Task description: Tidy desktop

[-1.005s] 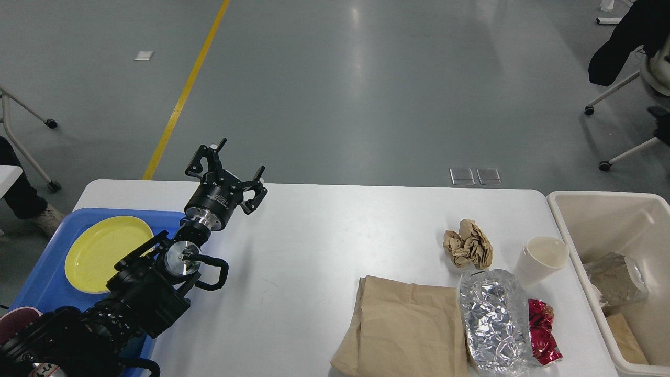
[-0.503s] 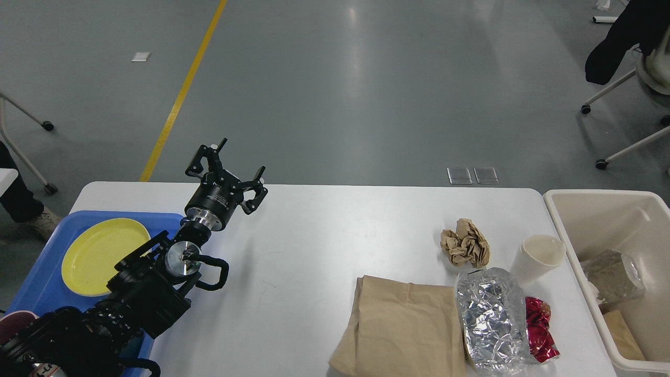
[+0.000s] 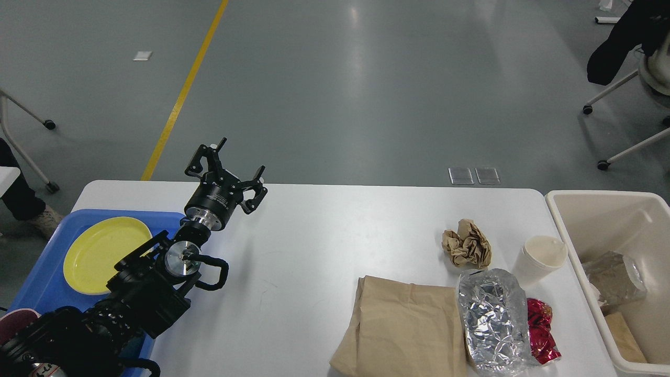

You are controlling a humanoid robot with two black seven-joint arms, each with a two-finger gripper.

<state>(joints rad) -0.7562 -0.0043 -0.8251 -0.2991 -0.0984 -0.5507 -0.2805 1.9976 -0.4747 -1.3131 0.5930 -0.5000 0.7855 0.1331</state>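
The white desktop (image 3: 324, 235) fills the lower part of the head view. On its right side lie a crumpled brown paper ball (image 3: 467, 244), a white paper cup (image 3: 539, 257), a flat brown paper bag (image 3: 403, 327), a crumpled silver foil bag (image 3: 492, 319) and a red foil wrapper (image 3: 542, 330). My left gripper (image 3: 227, 166) hangs open and empty above the desktop's far left part, just right of the blue tray (image 3: 42, 285). The right gripper is out of view.
The blue tray holds a yellow plate (image 3: 102, 251) and a dark red cup (image 3: 10, 322) at its near corner. A beige bin (image 3: 576, 220) with some scraps stands off the desktop's right end. Chairs on wheels stand at the far right and far left.
The left arm has not moved. The whole view shifted slightly left and back again.
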